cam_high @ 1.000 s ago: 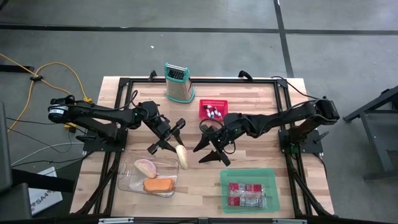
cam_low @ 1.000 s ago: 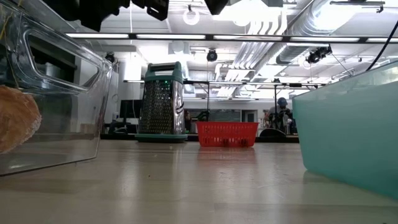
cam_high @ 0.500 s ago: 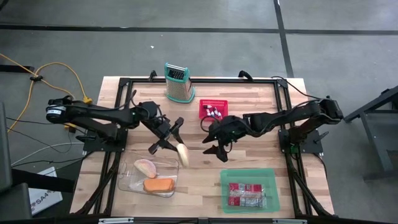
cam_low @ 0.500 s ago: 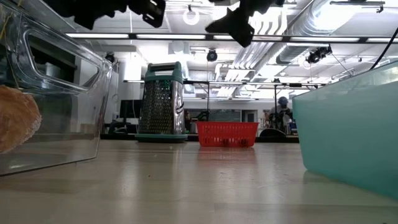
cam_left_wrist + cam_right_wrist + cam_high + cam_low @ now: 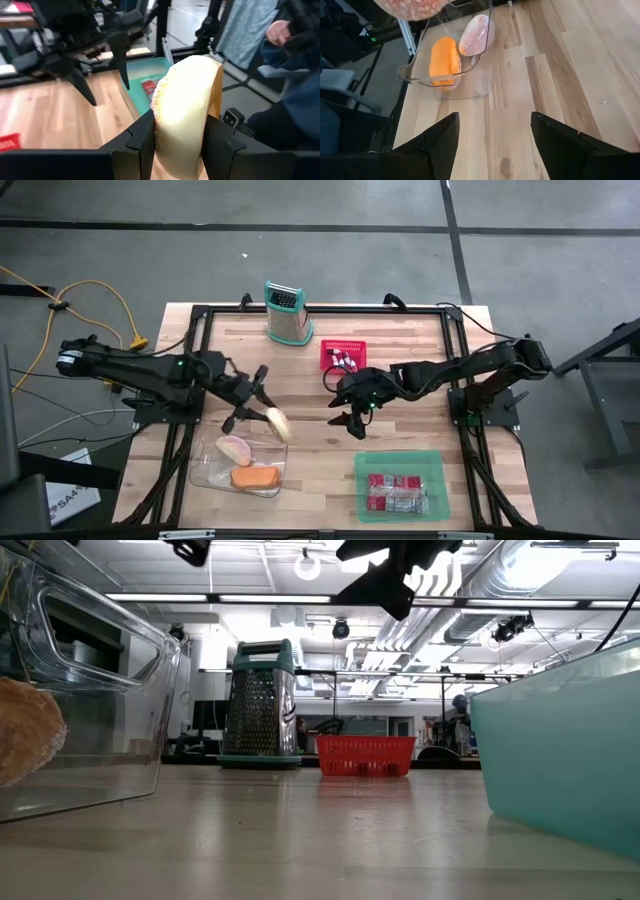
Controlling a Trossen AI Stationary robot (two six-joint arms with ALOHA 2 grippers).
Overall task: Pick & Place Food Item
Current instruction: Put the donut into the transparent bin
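A pale cream food slice (image 5: 277, 423) hangs above the table with my left gripper (image 5: 262, 412) shut on it, just beyond the far rim of the clear container (image 5: 205, 470). In the left wrist view the slice (image 5: 185, 110) fills the gap between the fingers. The container holds a pinkish slice (image 5: 476, 35) and an orange slice (image 5: 444, 60), both resting on its floor. My right gripper (image 5: 350, 418) hovers open over the table's middle, to the right of the slice, with nothing between its fingers (image 5: 492, 135). My left gripper pinches the slice between its two fingers (image 5: 144, 145), one on each side of its lower part (image 5: 172, 155). The fingers come nearly level from the table's left. The slice stands on edge in the hold, reaches past the fingertips and is lifted clear of the table.
A green bin (image 5: 432, 465) with red packets stands near the front right. A red basket (image 5: 343, 357) and a metal grater (image 5: 286, 312) stand at the back. A black frame (image 5: 300, 308) runs around the table. A person sits beyond the table (image 5: 295, 75).
My left gripper has drawn back toward the table's left edge, carrying the slice, which stays clear of the table. My right gripper has turned and come down, shifting sideways too, over the table's middle; its fingers stay apart.
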